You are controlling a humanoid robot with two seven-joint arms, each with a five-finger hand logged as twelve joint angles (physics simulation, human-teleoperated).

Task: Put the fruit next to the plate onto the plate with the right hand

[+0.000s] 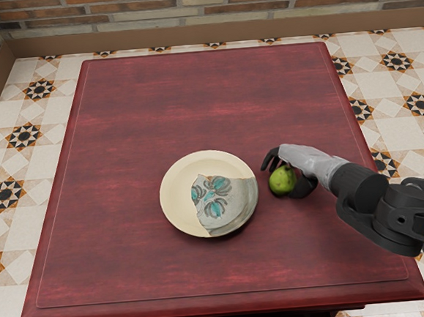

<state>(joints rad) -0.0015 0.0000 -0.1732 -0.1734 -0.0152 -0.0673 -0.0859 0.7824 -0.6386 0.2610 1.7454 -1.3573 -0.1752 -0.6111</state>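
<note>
Beside the plate [172, 196], the right hand [298, 166] wraps the fruit [280, 180].

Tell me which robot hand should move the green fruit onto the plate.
Right. The right robot hand is curled around the green fruit, which sits just beside the plate. The left arm is not in view.
</note>
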